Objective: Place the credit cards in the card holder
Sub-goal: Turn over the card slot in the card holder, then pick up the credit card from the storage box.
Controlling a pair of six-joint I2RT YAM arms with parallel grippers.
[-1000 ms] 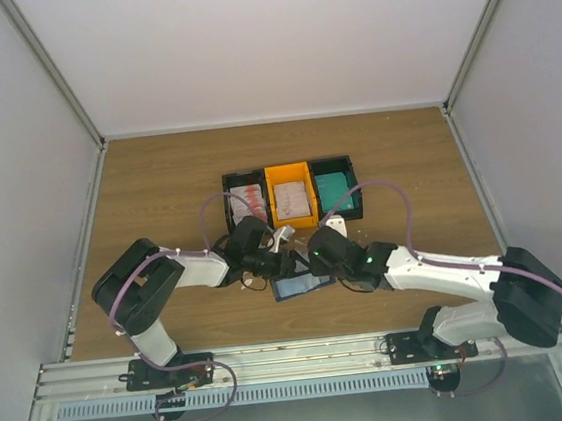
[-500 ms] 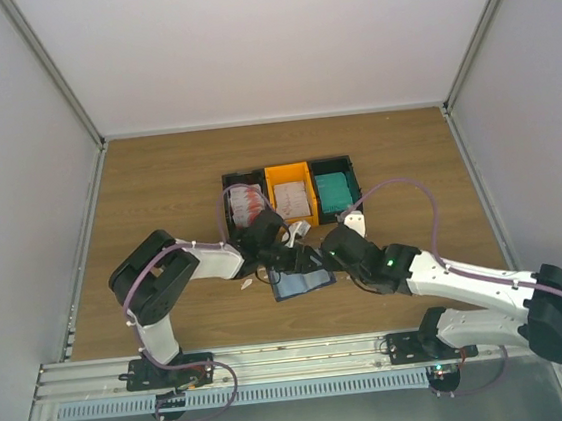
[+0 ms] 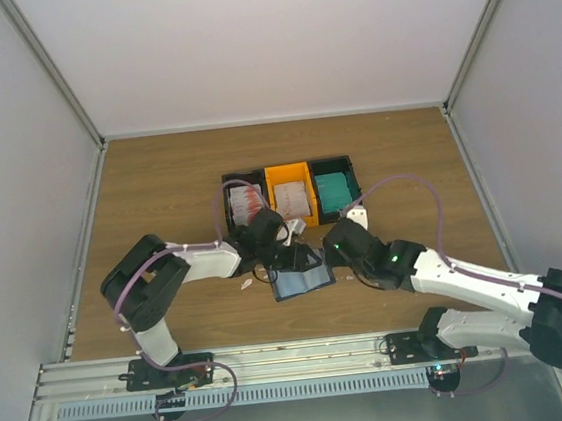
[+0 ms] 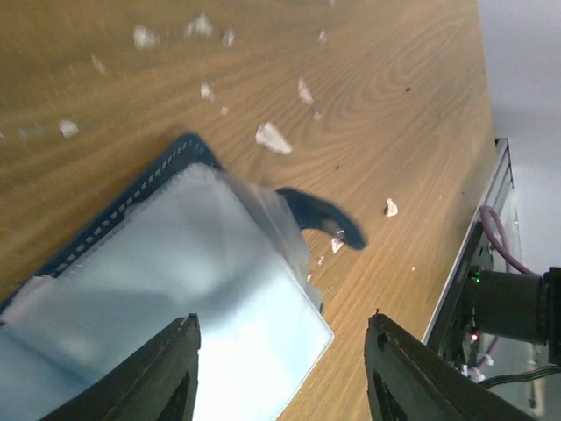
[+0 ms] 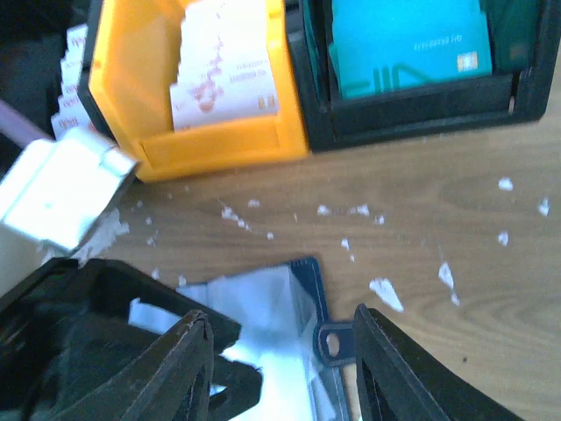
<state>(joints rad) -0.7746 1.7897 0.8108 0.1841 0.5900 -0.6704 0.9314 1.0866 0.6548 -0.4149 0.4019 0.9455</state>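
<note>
The card holder (image 3: 302, 282) lies open on the wood, navy-edged with a pale clear interior (image 4: 202, 289) and a dark clasp tab (image 5: 333, 340). My left gripper (image 3: 296, 258) is open; its fingers stand either side of the interior's near corner (image 4: 280, 373). My right gripper (image 3: 328, 256) is open too, just above the holder's tab side (image 5: 285, 368). Teal credit cards (image 5: 405, 42) stand in the right black bin (image 3: 335, 191). White credit cards with red print (image 5: 223, 74) fill the orange bin (image 3: 290, 193), and more sit in the left black bin (image 3: 245, 202).
Small white scraps (image 5: 386, 294) are scattered over the wood around the holder (image 4: 273, 138). The three bins stand in a row right behind both grippers. The left arm's black wrist (image 5: 88, 338) crowds the right gripper's left side. Side walls enclose the table.
The left gripper has slid right over the card holder. The right arm has drawn back to the right and its jaws have widened a little. The holder has stayed in place.
</note>
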